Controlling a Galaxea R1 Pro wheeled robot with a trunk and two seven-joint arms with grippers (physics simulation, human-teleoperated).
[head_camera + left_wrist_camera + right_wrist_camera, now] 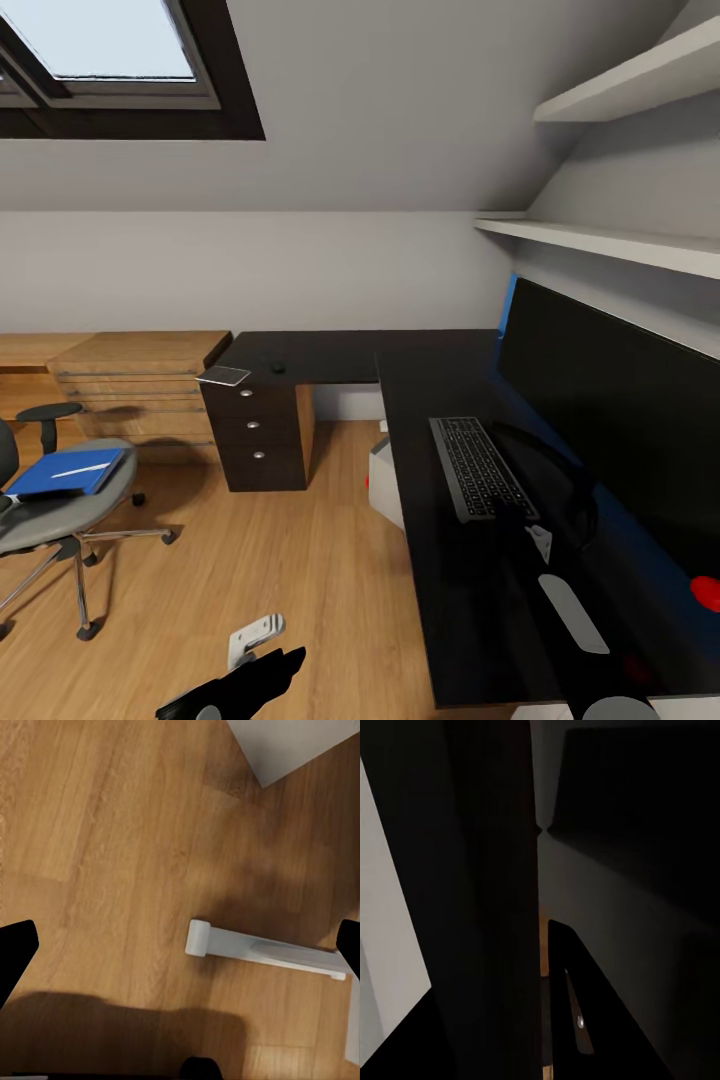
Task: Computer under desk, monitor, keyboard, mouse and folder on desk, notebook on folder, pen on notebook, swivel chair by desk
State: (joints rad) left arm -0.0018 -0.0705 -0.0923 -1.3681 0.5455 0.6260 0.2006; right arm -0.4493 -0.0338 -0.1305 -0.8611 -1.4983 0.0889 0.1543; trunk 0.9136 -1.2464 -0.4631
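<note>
The black desk (330, 355) runs along the back wall and down the right side. On its right wing stands the monitor (610, 400), with the keyboard (475, 460) lying in front of it. My right gripper (512, 512) rests at the keyboard's near end; its jaws are hidden in the dark. The mouse (278, 367) and the grey notebook (224, 376) lie on the desk's back wing above the drawers. The grey computer (388, 485) sits under the desk. At left, the swivel chair (50, 515) carries the blue folder (55, 480) and the pen (82, 467). My left gripper (180, 949) hangs open over the floor.
A light wooden drawer cabinet (140, 385) stands against the back wall left of the desk. Two white shelves (600, 240) hang above the monitor. Wooden floor (280, 560) stretches between the chair and the desk. A white base leg (262, 949) lies under my left gripper.
</note>
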